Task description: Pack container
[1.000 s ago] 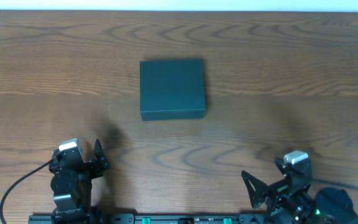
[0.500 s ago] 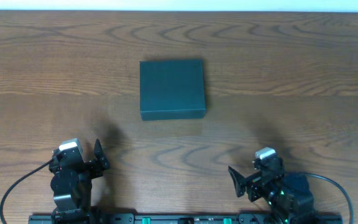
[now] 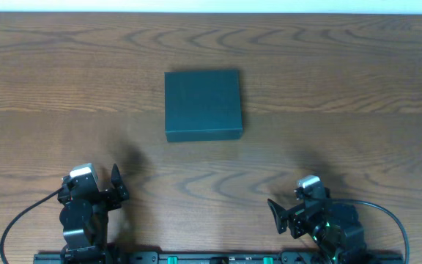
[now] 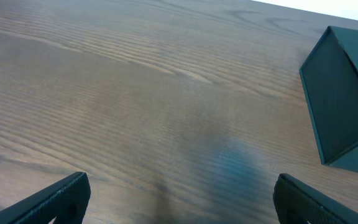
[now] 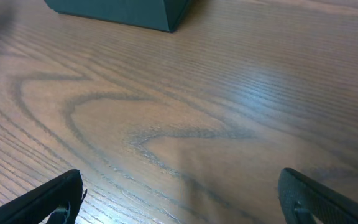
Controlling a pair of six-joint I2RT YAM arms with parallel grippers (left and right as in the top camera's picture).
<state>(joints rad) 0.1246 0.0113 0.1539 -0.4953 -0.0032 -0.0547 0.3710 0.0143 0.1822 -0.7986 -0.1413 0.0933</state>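
The container (image 3: 202, 104) is a matte dark teal, square, shallow box lying shut on the wooden table, in the middle toward the far side. It also shows at the right edge of the left wrist view (image 4: 344, 93) and at the top of the right wrist view (image 5: 123, 11). My left gripper (image 3: 116, 183) rests near the front left edge, open and empty, with only bare wood between its fingers (image 4: 179, 199). My right gripper (image 3: 280, 216) rests near the front right edge, open and empty (image 5: 179, 199). Both are well in front of the container.
The wooden table (image 3: 343, 88) carries nothing else in view. A black cable (image 3: 20, 216) loops from the left arm at the front left. The arms' base rail (image 3: 211, 258) runs along the front edge.
My right arm has swung left along the front edge and settled, its gripper open throughout. The left arm and the container have not moved.
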